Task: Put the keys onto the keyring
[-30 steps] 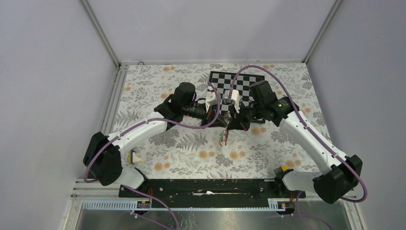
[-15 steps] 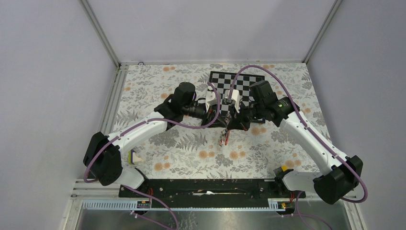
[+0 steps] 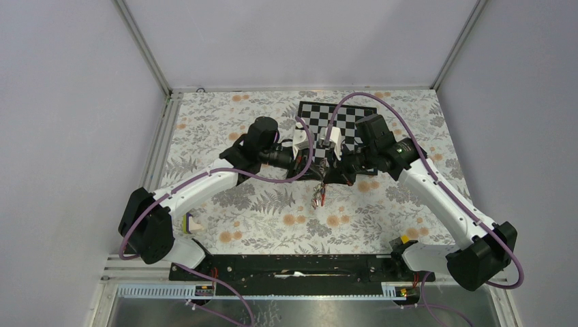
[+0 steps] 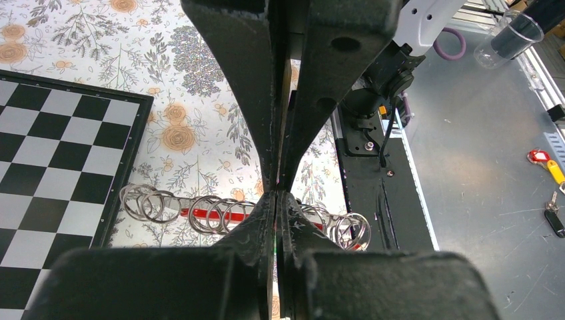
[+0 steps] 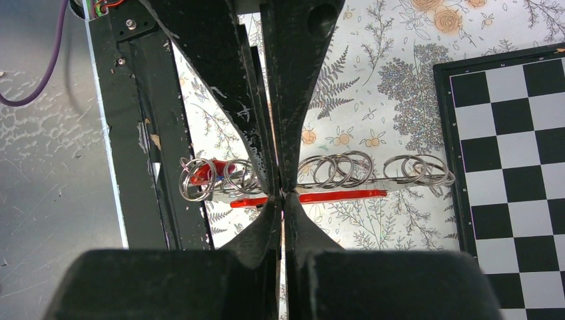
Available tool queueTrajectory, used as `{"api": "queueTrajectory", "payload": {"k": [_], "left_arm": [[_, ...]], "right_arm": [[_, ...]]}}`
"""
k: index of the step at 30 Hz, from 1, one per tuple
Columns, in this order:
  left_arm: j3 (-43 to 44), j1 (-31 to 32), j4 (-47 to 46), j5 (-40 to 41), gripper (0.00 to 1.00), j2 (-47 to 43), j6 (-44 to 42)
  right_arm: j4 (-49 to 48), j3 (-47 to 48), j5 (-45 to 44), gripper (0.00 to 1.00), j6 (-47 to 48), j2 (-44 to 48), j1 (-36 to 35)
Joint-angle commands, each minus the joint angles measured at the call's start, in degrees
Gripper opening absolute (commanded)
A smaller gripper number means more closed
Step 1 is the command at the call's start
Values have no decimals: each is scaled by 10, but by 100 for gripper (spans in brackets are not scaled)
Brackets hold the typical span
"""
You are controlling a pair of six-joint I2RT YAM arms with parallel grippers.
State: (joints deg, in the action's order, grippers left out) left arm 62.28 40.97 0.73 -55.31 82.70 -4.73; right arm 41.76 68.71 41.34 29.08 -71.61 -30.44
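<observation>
My two grippers meet tip to tip above the middle of the floral table (image 3: 225, 122). Between them is the keyring (image 5: 333, 172), a straight row of several steel rings along a red strip (image 5: 333, 195). It shows in the top view as a small bundle (image 3: 317, 195). My left gripper (image 4: 276, 199) is shut at the row's middle (image 4: 213, 215). My right gripper (image 5: 283, 198) is shut there too, from the other side. A red tag (image 5: 202, 172) with a bit of blue sits among the rings at the near end. Small tagged keys (image 4: 541, 158) lie on the metal ledge.
A checkerboard (image 3: 344, 117) lies behind the grippers. The black base rail (image 3: 293, 266) runs along the near edge. A yellow-and-white block (image 3: 193, 223) sits by the left arm's base. A clear cup (image 4: 512, 37) stands on the grey metal ledge (image 4: 480, 167).
</observation>
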Motion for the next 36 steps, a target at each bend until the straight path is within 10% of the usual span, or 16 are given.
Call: {"api": "queueTrajectory", "payload": {"k": [1, 15, 36], "left_arm": [[18, 2, -12, -15, 0, 3, -4], [28, -8, -5, -34, 0, -26, 28], [19, -13, -75, -59, 0, -27, 97]], "right_arm": [[-20, 5, 5, 0, -4, 19, -6], [-55, -47, 9, 28, -3, 53, 1], [-78, -63, 61, 11, -19, 34, 2]]}}
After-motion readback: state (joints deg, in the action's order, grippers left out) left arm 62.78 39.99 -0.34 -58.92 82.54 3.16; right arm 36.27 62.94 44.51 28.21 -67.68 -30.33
